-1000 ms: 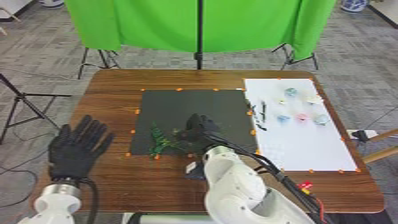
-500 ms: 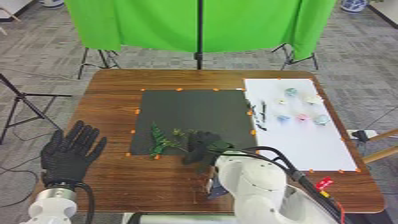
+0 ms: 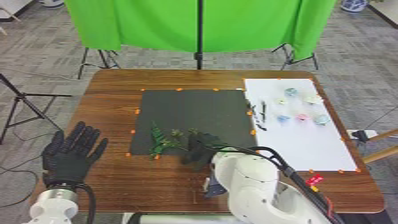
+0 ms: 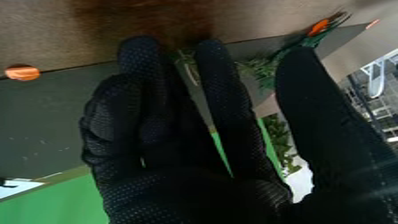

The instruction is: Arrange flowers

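Leafy stem: [image 3: 159, 141] on the black mat [image 3: 194, 107], to the left of your right robot hand [image 3: 202, 144], near it.
Stem's long axis: it runs near to far across the mat, so you would judge a grasp across it from the right.
Small sprig: [image 3: 176, 134] between the leafy stem and your right robot hand, right up by the glove; you cannot tell whether they touch.
Right robot hand: fingers [image 4: 229, 95] extended, thumb [image 4: 306, 95] spread away, no grip visible.
Left robot hand: [image 3: 69, 162] flat with fingers spread, over the desk [image 3: 115, 187], left of the mat.
Nearer hand: your right one, for both pieces of greenery.
Flower heads: [image 3: 302, 117] on the white sheet [image 3: 302, 150], well apart, to the right of both hands.
Next move: probably closing leftward on greenery.
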